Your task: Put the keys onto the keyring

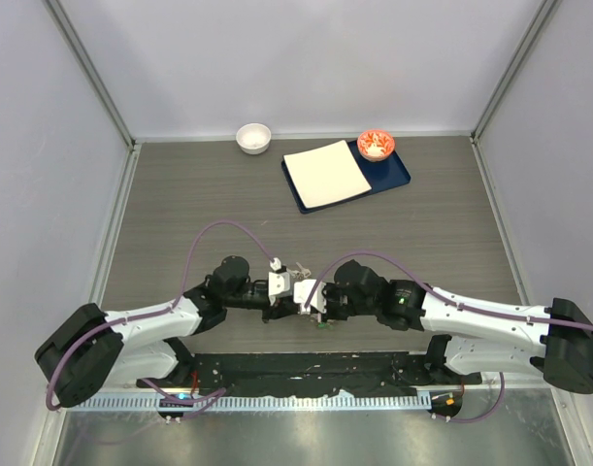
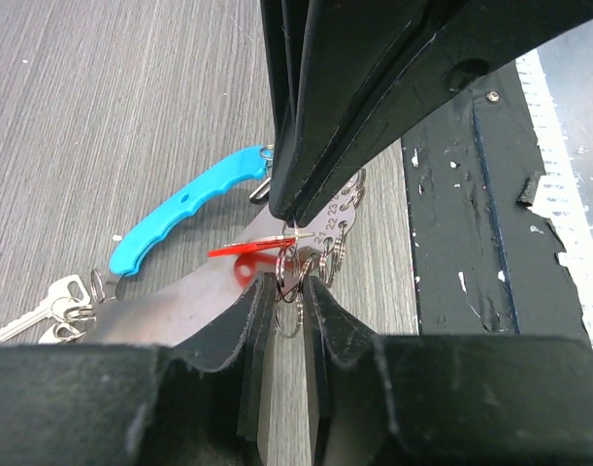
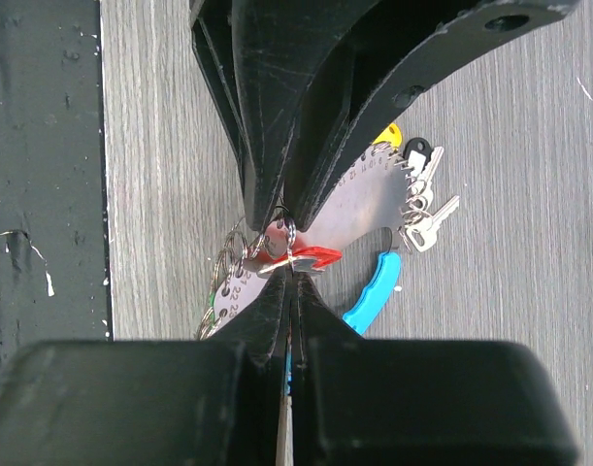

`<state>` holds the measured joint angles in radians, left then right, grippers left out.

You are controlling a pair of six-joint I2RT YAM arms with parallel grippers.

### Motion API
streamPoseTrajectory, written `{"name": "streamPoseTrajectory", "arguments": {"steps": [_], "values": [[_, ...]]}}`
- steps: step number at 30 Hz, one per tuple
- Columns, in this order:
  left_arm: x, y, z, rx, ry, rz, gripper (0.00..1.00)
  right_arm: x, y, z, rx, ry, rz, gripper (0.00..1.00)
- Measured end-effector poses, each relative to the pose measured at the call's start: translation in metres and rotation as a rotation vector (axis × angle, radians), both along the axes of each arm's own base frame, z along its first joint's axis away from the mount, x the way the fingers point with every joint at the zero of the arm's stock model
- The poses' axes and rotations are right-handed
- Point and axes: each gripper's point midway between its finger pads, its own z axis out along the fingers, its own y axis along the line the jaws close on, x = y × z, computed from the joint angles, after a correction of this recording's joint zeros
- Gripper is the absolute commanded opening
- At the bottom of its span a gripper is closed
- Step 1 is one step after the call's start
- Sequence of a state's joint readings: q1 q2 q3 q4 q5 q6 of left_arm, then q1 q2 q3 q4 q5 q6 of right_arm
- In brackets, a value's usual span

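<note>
Both arms meet low over the table (image 2: 102, 87) at its near edge. The right gripper (image 3: 288, 283) has its fingers pressed together, and as far as I can judge they are clamped on the red key (image 2: 246, 249), which lies crosswise right at the tips. The left gripper (image 2: 289, 288) faces it tip to tip. Its fingers are a narrow gap apart with a small ring (image 2: 291, 296) sitting between them — can't tell if it is actually pinched.

The keyring (image 2: 184, 207) hangs above the table just beside and under the two grippers, with its blue crescent (image 3: 374, 291) on the far side of the red key. A silver numbered plate (image 3: 359, 189) is next to it, and the wire loop itself is hard to trace. The other keys (image 3: 422, 209) bunch at the far end of the crescent, well clear of both fingertips.

Handling, my read: the keys are light, stiff, thin and slick, so they are likely to pivot or slip in a tip pinch. Best held flat by the plastic head, leaving the hole end free. The wire looks thin and springy and would probably skate on the table, so it wants pinning near the crescent.
</note>
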<state>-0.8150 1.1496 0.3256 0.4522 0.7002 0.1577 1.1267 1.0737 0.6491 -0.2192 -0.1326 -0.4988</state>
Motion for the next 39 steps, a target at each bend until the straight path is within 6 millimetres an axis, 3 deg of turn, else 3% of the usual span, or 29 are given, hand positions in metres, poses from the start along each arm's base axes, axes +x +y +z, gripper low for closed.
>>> {"name": "streamPoseTrajectory", "arguments": {"steps": [4,9,20,29,31,34,39], "values": [[0.001,-0.001,0.000,-0.002,0.014,0.012,0.00,0.000,0.000,0.000,-0.001,0.001,0.000,0.01],[0.007,0.000,0.002,-0.003,0.027,0.060,0.00,0.000,-0.001,0.000,-0.004,0.001,-0.003,0.01],[0.018,0.015,0.027,-0.101,0.018,0.240,0.00,0.004,0.003,0.015,0.050,-0.031,-0.019,0.01],[0.029,0.032,0.017,-0.154,0.043,0.393,0.00,-0.004,0.007,-0.002,0.011,0.019,0.001,0.01],[0.031,0.031,0.021,-0.172,0.045,0.396,0.00,-0.005,0.009,-0.004,0.010,0.023,0.003,0.04],[0.031,0.030,0.021,-0.176,0.045,0.392,0.00,-0.003,0.010,-0.004,0.011,0.019,-0.005,0.15],[0.030,0.029,0.020,-0.172,0.047,0.386,0.00,0.008,0.010,0.012,0.083,-0.039,-0.060,0.24]]}}
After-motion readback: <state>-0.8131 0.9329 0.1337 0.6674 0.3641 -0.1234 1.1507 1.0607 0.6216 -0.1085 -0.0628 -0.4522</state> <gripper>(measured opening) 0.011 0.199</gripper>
